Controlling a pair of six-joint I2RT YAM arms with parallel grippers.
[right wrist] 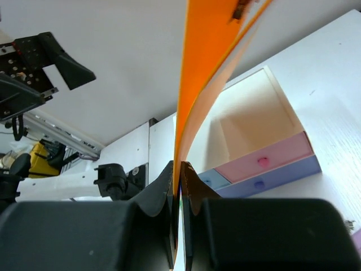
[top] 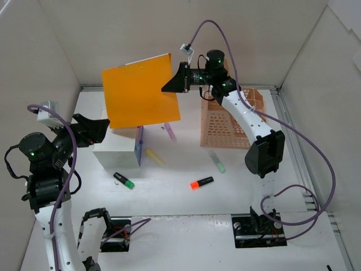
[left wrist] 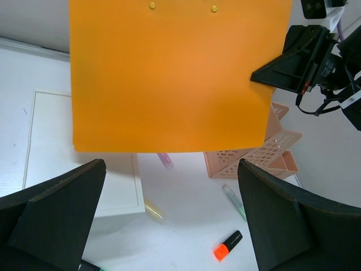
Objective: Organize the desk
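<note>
The right gripper [right wrist: 179, 172] is clamped on one edge of the orange folder [right wrist: 198, 84]; the jaws stand nearly together with only the thin cover between them. The edge pinch holds the folder off the desk [top: 180, 197], raised and tilted above the white drawer unit [top: 115, 151], probably so that it clears the items below during transfer. The right arm reaches far forward and across toward the left, with the wrist level and the elbow over the pink basket [top: 225, 121].

The left gripper [left wrist: 169, 217] is spread wide and holds nothing. It faces the folder's flat side, near the drawer unit (a stand-off suited to receiving or steadying the sheet, as a judgement). The left arm is folded at the elbow and raised, with the wrist aimed right.

The desk lies under both arms and carries the drawer unit, the basket and several loose highlighters, including an orange-capped highlighter [top: 201, 183].
</note>
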